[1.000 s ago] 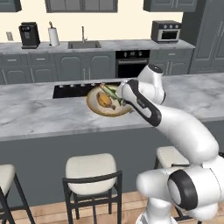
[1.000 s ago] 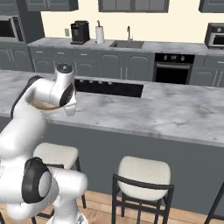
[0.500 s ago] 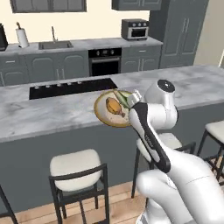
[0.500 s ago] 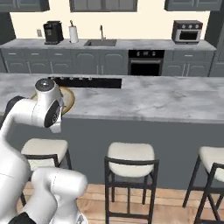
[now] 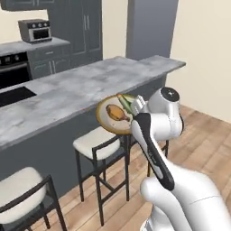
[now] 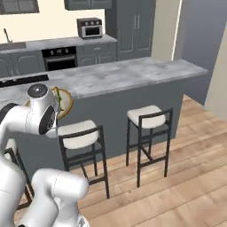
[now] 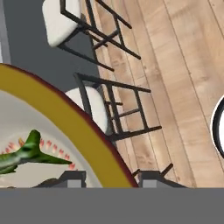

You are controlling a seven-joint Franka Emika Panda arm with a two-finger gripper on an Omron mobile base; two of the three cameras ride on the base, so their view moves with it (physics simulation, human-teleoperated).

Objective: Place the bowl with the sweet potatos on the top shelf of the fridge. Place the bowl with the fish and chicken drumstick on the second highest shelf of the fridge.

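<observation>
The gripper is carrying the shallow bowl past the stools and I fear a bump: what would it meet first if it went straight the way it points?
Probably the white-cushioned stool beyond the bowl rim, then the wooden floor; depth is unclear.

Glossy white rounded arm (image 5: 155, 135) w/ dark grey joint bands & round grey cap showing at 12 o'clock; bulky white base.

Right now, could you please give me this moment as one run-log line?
phase: carrying | held: shallow bowl with fish and chicken drumstick | gripper: shut on rim | position: above stools, off counter
</observation>
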